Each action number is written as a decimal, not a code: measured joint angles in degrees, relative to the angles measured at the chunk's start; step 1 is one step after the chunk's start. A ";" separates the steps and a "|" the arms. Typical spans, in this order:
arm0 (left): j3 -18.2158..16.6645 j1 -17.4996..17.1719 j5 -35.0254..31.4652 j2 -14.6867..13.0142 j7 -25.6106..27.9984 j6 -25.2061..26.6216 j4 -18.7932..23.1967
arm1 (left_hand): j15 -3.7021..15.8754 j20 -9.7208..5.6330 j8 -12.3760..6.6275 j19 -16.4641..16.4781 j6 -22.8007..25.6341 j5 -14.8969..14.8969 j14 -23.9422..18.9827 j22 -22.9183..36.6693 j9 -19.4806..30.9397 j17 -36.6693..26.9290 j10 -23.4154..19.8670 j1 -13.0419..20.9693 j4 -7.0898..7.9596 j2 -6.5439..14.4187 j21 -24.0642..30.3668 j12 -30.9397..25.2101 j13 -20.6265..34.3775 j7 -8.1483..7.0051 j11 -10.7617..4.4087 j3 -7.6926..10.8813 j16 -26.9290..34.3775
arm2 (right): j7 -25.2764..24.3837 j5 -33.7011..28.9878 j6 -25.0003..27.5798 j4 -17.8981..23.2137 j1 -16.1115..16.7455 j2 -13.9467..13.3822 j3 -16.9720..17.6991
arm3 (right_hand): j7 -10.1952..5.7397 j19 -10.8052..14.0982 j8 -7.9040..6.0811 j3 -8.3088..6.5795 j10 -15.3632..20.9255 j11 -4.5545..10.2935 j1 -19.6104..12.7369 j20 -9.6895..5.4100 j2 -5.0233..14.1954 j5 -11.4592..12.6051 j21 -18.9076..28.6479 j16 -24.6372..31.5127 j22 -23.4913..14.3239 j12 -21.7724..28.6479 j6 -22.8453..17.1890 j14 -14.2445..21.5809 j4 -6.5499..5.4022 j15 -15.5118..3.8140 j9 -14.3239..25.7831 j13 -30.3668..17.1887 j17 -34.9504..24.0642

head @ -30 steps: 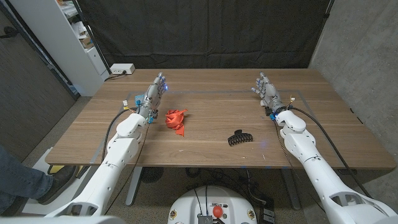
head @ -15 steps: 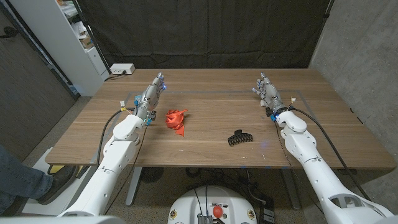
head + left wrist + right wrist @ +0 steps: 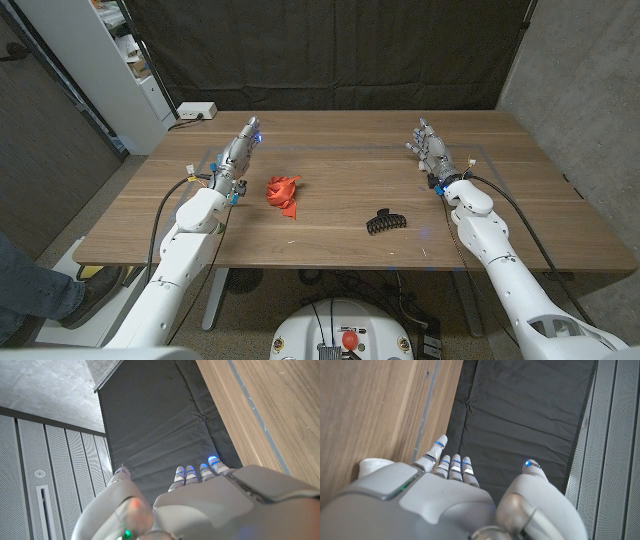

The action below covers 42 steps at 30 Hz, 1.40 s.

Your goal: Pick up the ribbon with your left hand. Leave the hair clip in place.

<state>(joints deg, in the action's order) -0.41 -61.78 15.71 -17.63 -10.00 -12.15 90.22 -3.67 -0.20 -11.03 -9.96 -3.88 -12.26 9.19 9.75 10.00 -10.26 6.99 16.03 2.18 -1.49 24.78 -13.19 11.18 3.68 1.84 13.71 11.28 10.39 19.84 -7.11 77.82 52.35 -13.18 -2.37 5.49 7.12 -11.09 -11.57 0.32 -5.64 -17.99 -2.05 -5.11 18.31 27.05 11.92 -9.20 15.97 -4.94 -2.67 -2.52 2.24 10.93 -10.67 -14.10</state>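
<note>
Two small items lie on the wooden table (image 3: 330,225): a red ribbon (image 3: 283,192) and a black hair clip (image 3: 384,222). Taking the ribbon as reference: it sits crumpled in a loose bunch on the tabletop, one tail trailing toward the robot's edge of the table. The hair clip lies to the ribbon's right and a little nearer the robot, well apart from it, nothing touching it.

The left hand (image 3: 238,156) is just to the ribbon's left and slightly beyond it, not in contact. Its fingers are stretched out straight and close together, pointing toward the far edge of the table; it holds nothing. In the left wrist view the fingertips (image 3: 212,463) extend side by side with the thumb set apart, confirming an unclenched, empty hand (image 3: 210,505).

The right hand (image 3: 432,152) is far to the ribbon's right, past the hair clip and farther back on the table. Fingers extended, nothing held; the right wrist view shows the same hand (image 3: 435,500), straight fingers, thumb off to one side.

A white power strip (image 3: 197,111) sits on the table at the far left corner, behind the ribbon. A dark curtain (image 3: 330,50) hangs behind the table.
</note>
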 measured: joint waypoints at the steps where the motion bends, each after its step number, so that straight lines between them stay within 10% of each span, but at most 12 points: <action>1: -0.05 -0.08 -0.08 0.02 0.02 -0.15 0.06 | 0.00 0.00 0.00 0.00 0.00 0.00 0.00 0.00 0.00 0.00 0.00 0.00 -0.11 0.00 0.00 0.00 0.00 0.00 0.00 0.11 0.00 | -0.01 -0.01 0.00 0.02 0.01 0.03 0.03 | -0.14 0.00 0.00 0.00 0.00 0.00 0.00 0.00 0.00 0.00 0.00 0.00 0.00 0.00 -0.14 0.00 0.00 0.00 0.00 0.00 0.00; 42: -0.42 -6.09 -12.76 -0.93 7.11 -5.37 5.50 | 0.63 0.73 0.00 0.11 0.93 0.44 -0.62 -0.02 0.00 0.01 -0.61 1.28 -1.32 1.28 -1.29 0.00 0.02 -0.32 -0.62 0.82 0.00 | -1.38 -1.26 -1.58 -1.76 -0.87 1.03 -0.13 | 0.04 0.93 -0.44 -0.06 0.80 0.21 -0.68 -0.31 0.68 0.34 -1.23 0.00 0.01 -0.33 -0.39 0.53 0.39 -0.09 0.01 -0.01 0.53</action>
<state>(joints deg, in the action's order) -0.83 -67.87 2.95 -18.56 -2.89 -17.52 95.72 -3.04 0.54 -11.03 -9.85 -2.96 -11.81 8.57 9.74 10.00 -10.26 6.37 17.31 0.86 -0.21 23.49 -13.19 11.20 3.36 1.22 14.53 11.28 9.02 18.58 -8.68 76.06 51.48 -12.15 -2.50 5.53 8.05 -11.53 -11.63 1.12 -5.43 -18.67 -2.36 -4.43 18.65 25.83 11.92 -9.20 15.64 -5.33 -2.13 -2.13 2.15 10.94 -10.67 -13.57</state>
